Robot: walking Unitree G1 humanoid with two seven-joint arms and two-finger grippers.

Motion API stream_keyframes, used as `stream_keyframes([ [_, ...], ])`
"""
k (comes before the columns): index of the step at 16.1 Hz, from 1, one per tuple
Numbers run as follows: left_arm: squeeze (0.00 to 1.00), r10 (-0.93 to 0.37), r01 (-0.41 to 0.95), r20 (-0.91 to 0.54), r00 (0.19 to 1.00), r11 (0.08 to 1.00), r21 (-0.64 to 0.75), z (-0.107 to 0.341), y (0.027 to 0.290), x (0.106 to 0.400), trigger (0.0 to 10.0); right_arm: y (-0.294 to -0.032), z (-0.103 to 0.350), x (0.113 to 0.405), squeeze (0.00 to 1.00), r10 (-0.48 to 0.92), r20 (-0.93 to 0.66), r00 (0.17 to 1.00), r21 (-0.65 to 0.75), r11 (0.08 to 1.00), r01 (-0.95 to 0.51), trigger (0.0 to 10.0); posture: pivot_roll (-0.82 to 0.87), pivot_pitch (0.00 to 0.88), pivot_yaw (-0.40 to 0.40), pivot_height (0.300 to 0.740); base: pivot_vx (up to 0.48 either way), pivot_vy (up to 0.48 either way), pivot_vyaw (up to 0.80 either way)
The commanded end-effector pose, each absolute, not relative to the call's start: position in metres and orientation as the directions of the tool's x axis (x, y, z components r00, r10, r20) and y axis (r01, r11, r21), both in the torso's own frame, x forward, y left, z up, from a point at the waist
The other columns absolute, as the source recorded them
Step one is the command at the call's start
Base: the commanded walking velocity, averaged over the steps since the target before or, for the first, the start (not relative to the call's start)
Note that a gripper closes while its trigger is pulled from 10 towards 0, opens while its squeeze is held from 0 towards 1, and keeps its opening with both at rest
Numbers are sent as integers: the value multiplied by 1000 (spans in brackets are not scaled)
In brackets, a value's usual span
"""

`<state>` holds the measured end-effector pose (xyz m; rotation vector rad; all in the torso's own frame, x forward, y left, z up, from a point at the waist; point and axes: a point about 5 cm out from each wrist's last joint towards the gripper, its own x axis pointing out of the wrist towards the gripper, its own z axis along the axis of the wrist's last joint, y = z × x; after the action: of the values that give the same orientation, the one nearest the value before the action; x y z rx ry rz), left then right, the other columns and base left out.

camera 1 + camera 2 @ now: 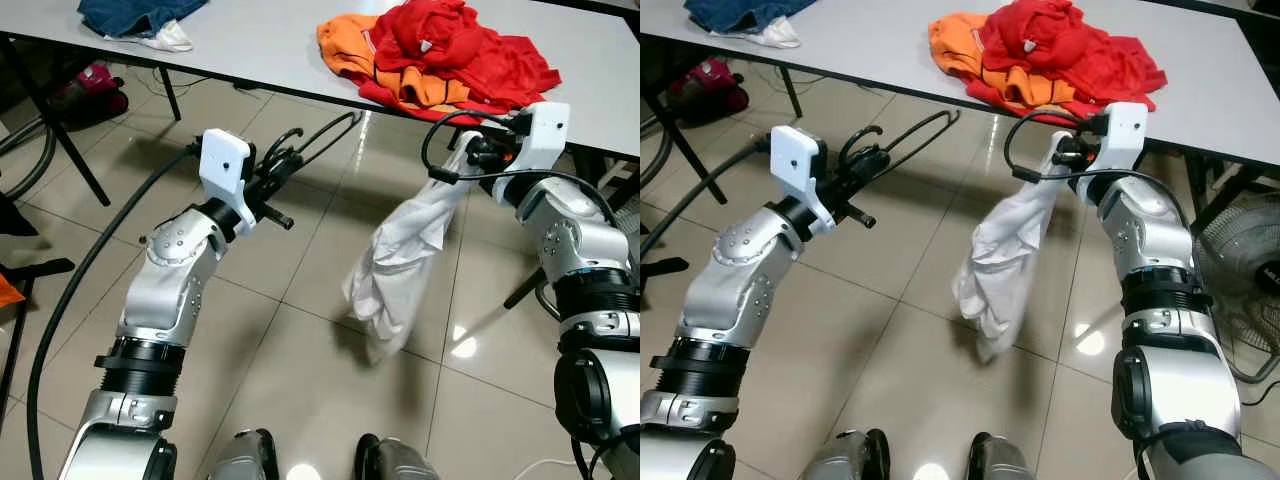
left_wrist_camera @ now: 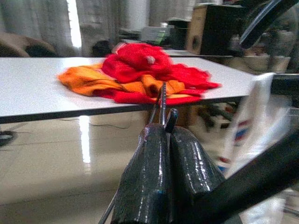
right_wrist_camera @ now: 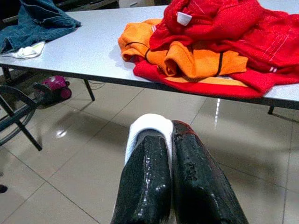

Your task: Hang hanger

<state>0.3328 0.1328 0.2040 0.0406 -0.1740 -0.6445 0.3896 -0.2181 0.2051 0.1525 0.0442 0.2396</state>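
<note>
While our left hand point(image 1: 283, 163) is pinching the black wire hanger point(image 1: 320, 135) closed-fingered, our right hand point(image 1: 470, 152) is gripping the white garment point(image 1: 400, 270) above the floor; next we likely thread them together.

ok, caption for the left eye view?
Left hand shut on black hanger, right hand shut on white garment, before the clothes-piled table.

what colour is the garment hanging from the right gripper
White garment, pinched by the right gripper; clearest in the left eye view.

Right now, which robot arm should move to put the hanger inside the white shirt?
Probably the left. Its left gripper holds the black hanger, beside the white shirt dangling from the right gripper.
</note>
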Motion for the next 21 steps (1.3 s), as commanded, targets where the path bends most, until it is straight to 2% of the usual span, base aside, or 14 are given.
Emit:
stream_keyframes([
  [1,0,-690,685,143,709,723,88,207,129,323,10000,-225,212,389,0,244,-10,970,175,955,-239,0,-106,134,-43,740,0,0,0],
  [3,0,-736,736,137,662,674,67,209,134,317,10000,-225,212,387,0,306,4,952,177,937,-302,0,-104,141,-43,740,0,0,0],
  [5,0,-775,774,113,622,630,60,209,139,312,10000,-219,217,383,0,430,32,902,166,888,-429,0,-105,144,-39,740,0,0,0],
  [7,0,-790,789,99,605,612,61,208,140,310,10000,-216,220,379,0,506,41,861,138,851,-507,0,-105,145,-36,740,0,0,0],
  [8,0,-769,765,91,633,639,77,207,140,313,10000,-216,222,378,0,534,42,845,104,838,-535,0,-103,146,-37,740,0,0,0],
  [10,0,-677,674,91,730,736,68,202,142,323,10000,-224,225,381,0,445,77,892,67,891,-450,0,-99,145,-38,740,0,0,0],
  [11,0,-567,570,106,817,821,-3,196,142,331,10000,-229,222,383,0,345,85,935,58,935,-350,0,-97,144,-39,740,0,0,0],
  [13,0,-388,395,90,917,916,-68,181,141,337,10000,-229,212,385,0,241,83,967,84,965,-248,0,-96,142,-36,740,0,0,584],
  [15,0,-247,250,39,968,961,-114,158,138,333,10000,-219,196,382,12,238,89,967,116,962,-247,0,-94,142,-35,740,0,0,669],
  [18,0,-23,20,-69,997,998,-52,125,141,325,10000,-203,184,380,12,310,110,944,204,923,-327,0,-87,134,-31,740,0,0,617],
  [21,0,44,-43,-50,998,999,20,124,142,327,10000,-190,179,379,12,386,118,915,203,892,-403,0,-73,122,-34,740,0,0,565],
])
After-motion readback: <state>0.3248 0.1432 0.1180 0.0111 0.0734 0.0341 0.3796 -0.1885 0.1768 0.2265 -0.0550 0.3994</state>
